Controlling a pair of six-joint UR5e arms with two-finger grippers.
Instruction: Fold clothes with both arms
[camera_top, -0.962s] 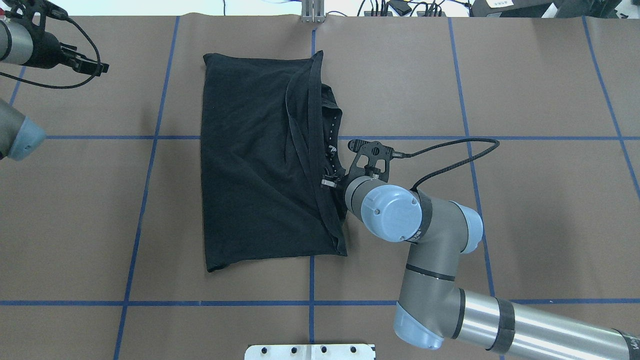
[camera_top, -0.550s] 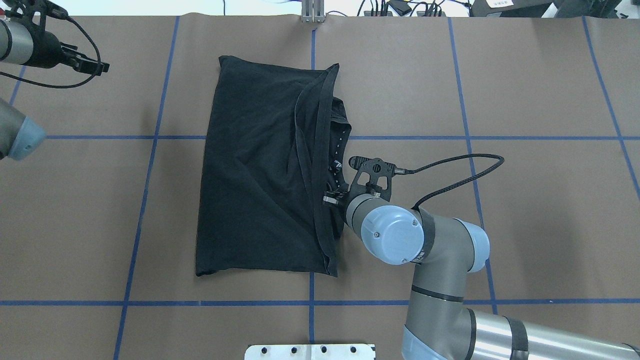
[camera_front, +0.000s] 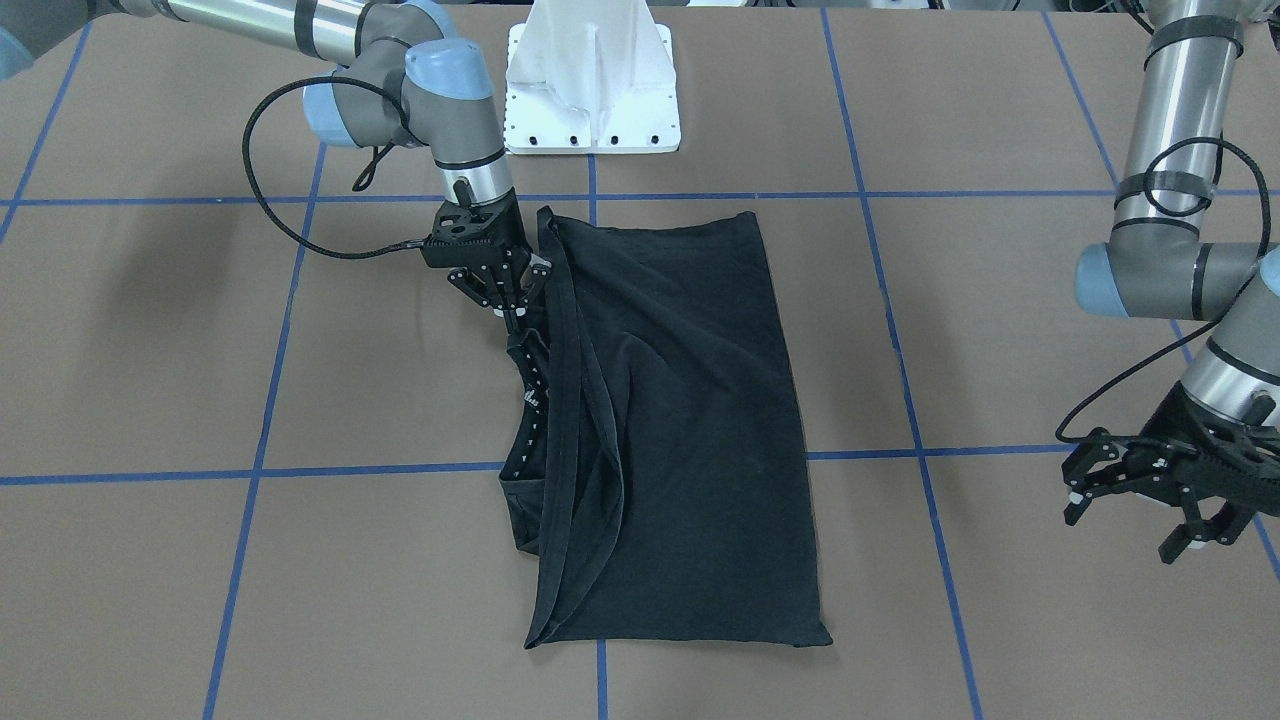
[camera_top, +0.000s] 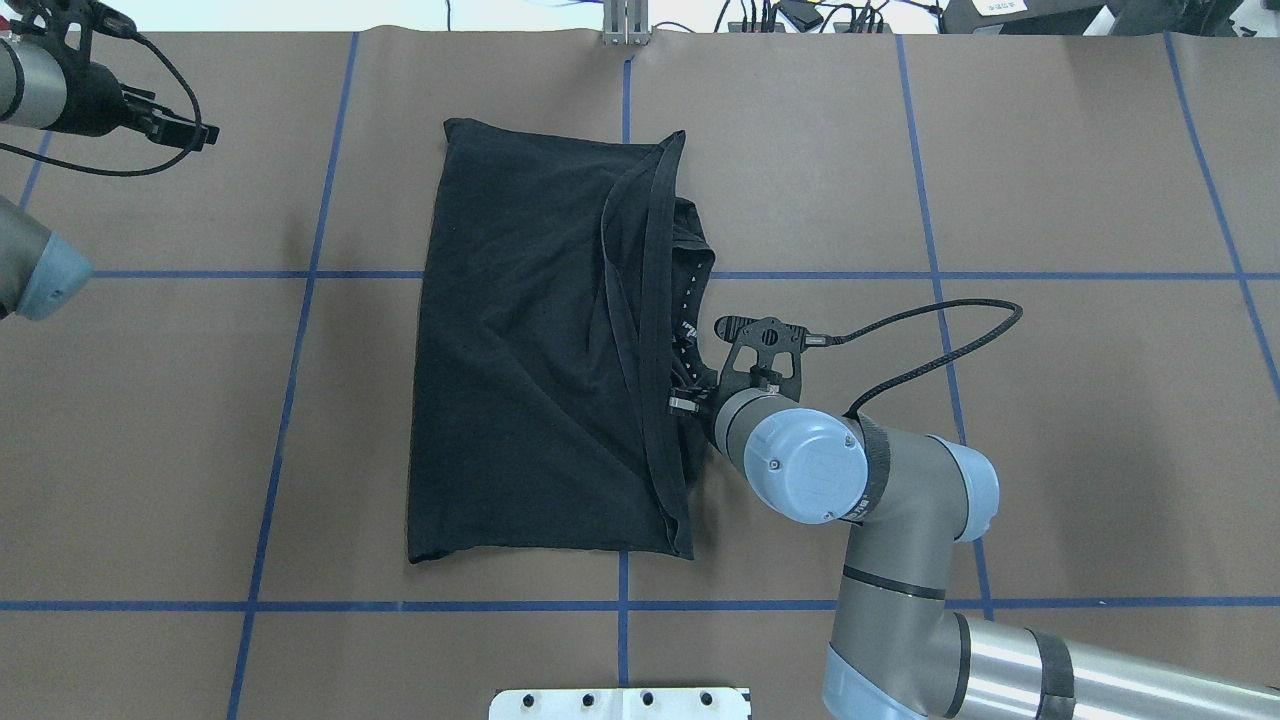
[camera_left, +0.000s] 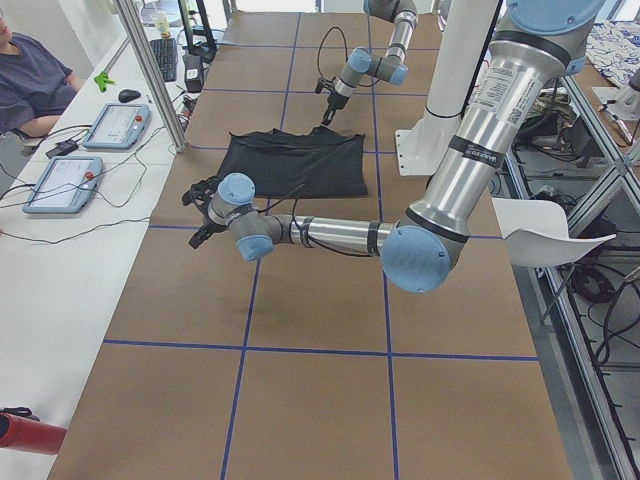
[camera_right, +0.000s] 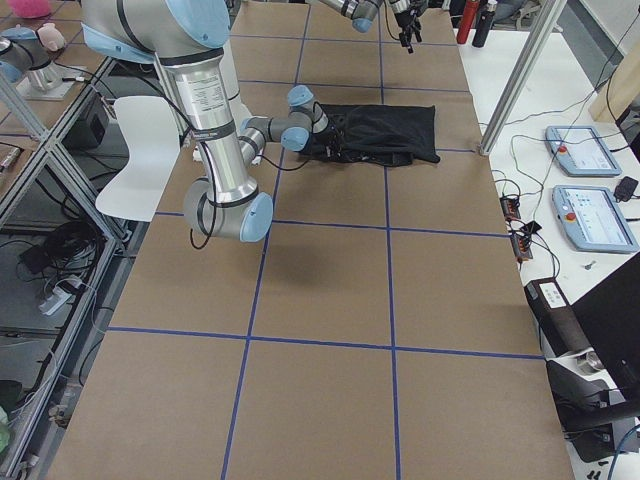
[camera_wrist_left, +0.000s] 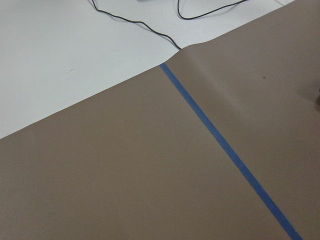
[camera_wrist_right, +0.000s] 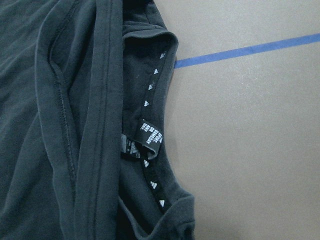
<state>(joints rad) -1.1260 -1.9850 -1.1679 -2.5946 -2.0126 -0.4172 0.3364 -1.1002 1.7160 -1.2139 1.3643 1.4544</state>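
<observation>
As the fold stands: black short-sleeved T-shirt lies doubled lengthwise mid brown worktop; crosswise folds left, I judge.
Right hand: clenched on the shirt's neck-side edge.
Left hand: released, well apart.

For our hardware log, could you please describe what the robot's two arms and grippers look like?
The left arm and right arm are silver-grey jointed tubes with light blue joint caps and black bands. The left gripper and right gripper are black, open-framed two-finger linkages with small white accents. A black cable loops to each wrist.
</observation>
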